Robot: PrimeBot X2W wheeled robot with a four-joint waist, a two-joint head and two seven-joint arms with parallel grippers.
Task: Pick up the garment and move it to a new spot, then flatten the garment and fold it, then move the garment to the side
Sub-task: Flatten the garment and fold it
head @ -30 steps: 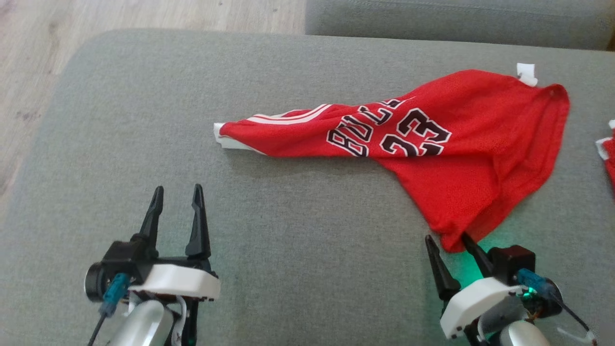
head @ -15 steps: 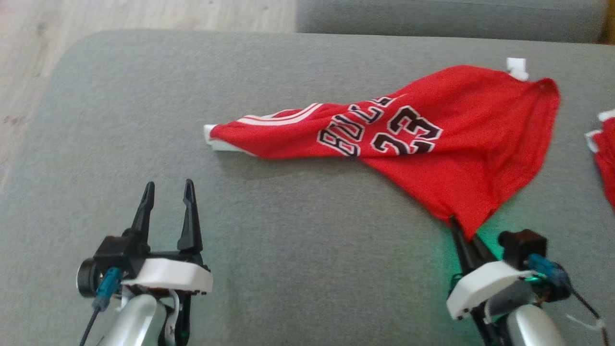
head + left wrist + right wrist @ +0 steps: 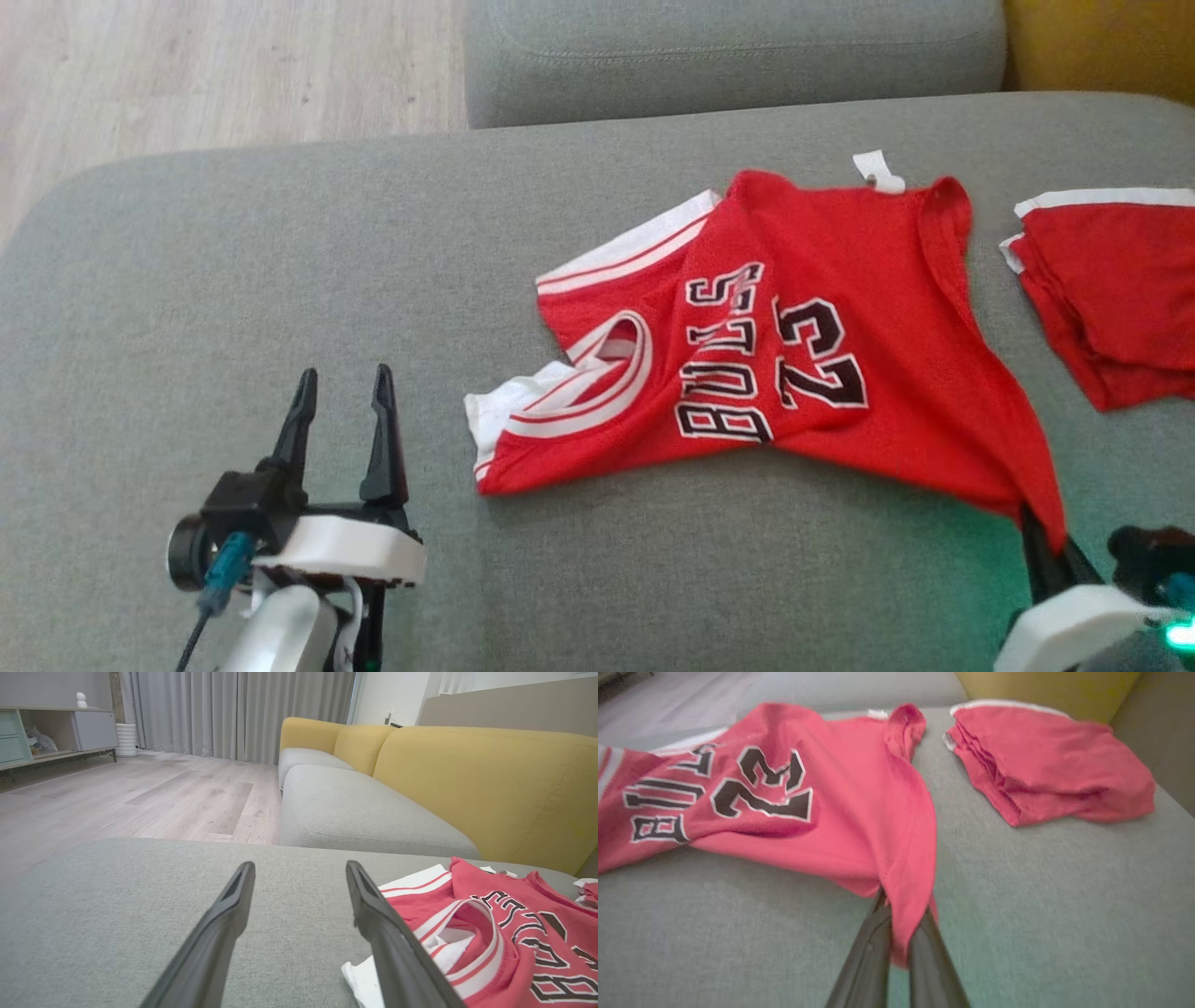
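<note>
The red jersey lies rumpled on the right half of the grey sofa cushion, lettering and number face up. Its striped armhole end is bunched toward the middle of the cushion, and a small white tag shows on its far side. Its near right corner is drawn into a point toward the cushion's near edge. There the right hand has its two fingers closed tight on the cloth, which drapes over them in the right wrist view.

The left hand hangs over bare cushion near the near edge, left of the jersey, fingers spread wide and holding nothing.

Just beside the jersey, toward the cushion's right edge, sits a folded red garment, apart from it. Beyond the far edge are another grey seat and wooden floor.

The task looks to be at its start. One corner is gripped for the move, but most of the jersey rests on the cushion. Flattening, folding and setting it aside all seem left to do.
</note>
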